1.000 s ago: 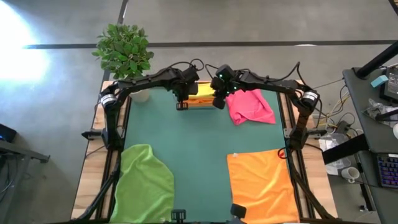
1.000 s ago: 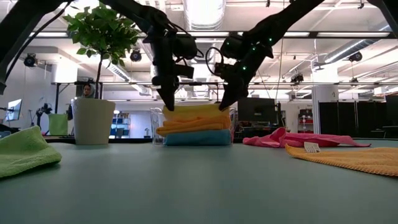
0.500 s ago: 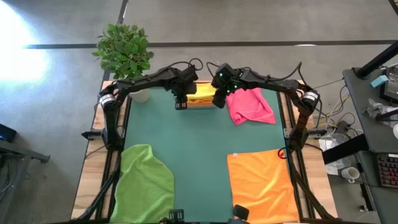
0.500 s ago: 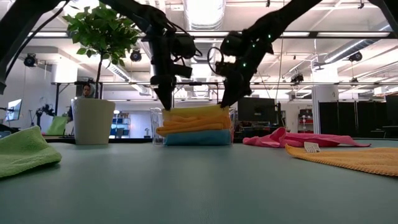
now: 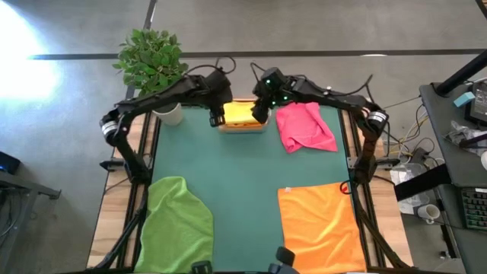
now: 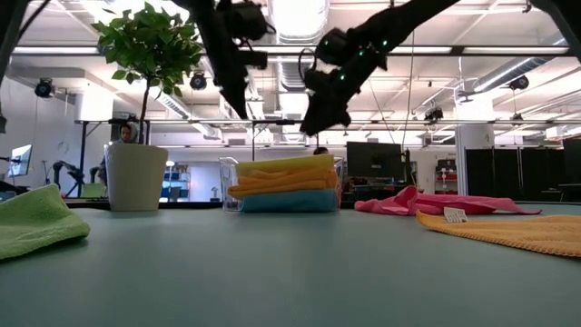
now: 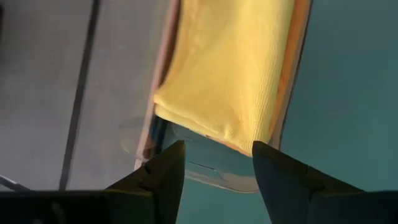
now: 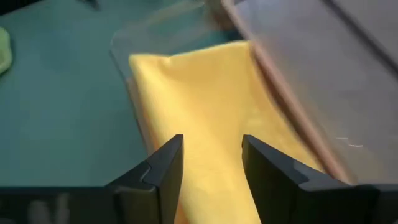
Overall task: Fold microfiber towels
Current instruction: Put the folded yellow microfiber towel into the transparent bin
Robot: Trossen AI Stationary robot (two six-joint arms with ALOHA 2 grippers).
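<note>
High view shows folded towels stacked in the tray (image 5: 242, 126), my left gripper (image 5: 216, 119) and right gripper (image 5: 258, 114) open and empty above it, while the green towel (image 5: 176, 224), pink towel (image 5: 306, 128) and orange towel (image 5: 319, 224) wait unfolded.

A robotics lab or open workshop hall: behind the green tabletop (image 6: 272, 272) stand monitors (image 6: 369, 160) and equipment racks, with exposed ceiling ducts (image 6: 536, 68) and strip lights above it.

Two dark, jointed robot arms with black cabling

The black left arm (image 5: 163, 95) and black right arm (image 5: 327, 97) have silver-ringed joints, looping cables, and green indicator lights on the right wrist; each ends in two dark, angular fingers (image 7: 163, 177).
</note>
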